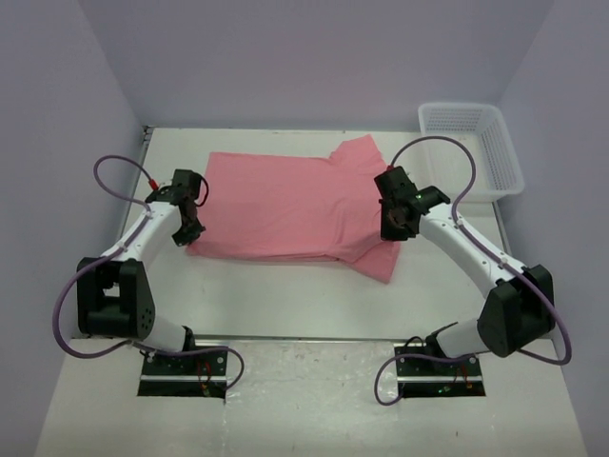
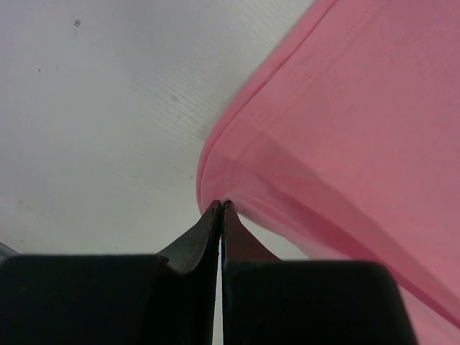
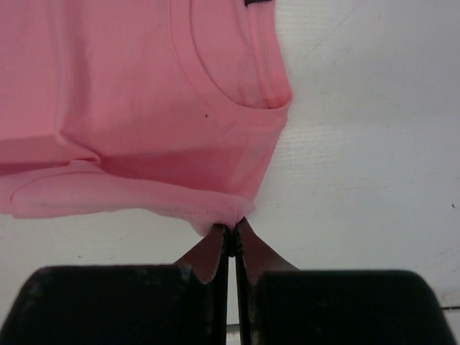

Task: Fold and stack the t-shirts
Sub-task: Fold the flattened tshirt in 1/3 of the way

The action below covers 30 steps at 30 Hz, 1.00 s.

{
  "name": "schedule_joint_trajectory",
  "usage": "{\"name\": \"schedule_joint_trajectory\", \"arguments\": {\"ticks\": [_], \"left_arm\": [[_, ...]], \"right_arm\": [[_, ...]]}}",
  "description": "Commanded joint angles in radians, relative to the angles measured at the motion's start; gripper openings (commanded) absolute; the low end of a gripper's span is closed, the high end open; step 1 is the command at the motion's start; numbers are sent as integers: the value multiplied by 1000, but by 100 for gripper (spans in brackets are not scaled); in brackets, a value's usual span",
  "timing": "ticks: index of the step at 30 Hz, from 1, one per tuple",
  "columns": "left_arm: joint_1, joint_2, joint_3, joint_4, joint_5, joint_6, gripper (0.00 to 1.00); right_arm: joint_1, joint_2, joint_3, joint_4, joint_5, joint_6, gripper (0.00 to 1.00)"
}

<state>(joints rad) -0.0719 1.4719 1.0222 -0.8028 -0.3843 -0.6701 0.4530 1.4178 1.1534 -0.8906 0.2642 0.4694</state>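
Observation:
One salmon-pink t-shirt [image 1: 285, 209] lies across the middle of the table, its near side edge lifted off the table. My left gripper [image 1: 193, 231] is at the shirt's near left corner. In the left wrist view its jaws [image 2: 221, 206] are shut, with the edge of the t-shirt [image 2: 345, 129] drawn up to the tips. My right gripper [image 1: 393, 228] is at the shirt's right end, beside the sleeves. In the right wrist view it [image 3: 234, 226] is shut on the shoulder of the t-shirt [image 3: 144, 93], just below the neckline [image 3: 230, 72].
A white plastic mesh basket [image 1: 473, 148] stands at the back right, against the wall. White tabletop [image 1: 304, 305] stretches between the shirt and the arm bases. Purple walls close in the left, back and right sides.

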Motion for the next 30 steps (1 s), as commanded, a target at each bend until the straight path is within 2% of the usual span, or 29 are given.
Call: {"name": "schedule_joint_trajectory", "arguments": {"ticks": [1, 13, 30], "left_arm": [[11, 18, 61, 19, -42, -19, 0], [11, 128, 174, 17, -34, -3, 0], [11, 274, 302, 8, -28, 15, 0]], "right_arm": [[-25, 30, 64, 27, -11, -35, 0], [-54, 159, 163, 45, -37, -55, 0], [-108, 222, 221, 45, -34, -66, 0]]}}
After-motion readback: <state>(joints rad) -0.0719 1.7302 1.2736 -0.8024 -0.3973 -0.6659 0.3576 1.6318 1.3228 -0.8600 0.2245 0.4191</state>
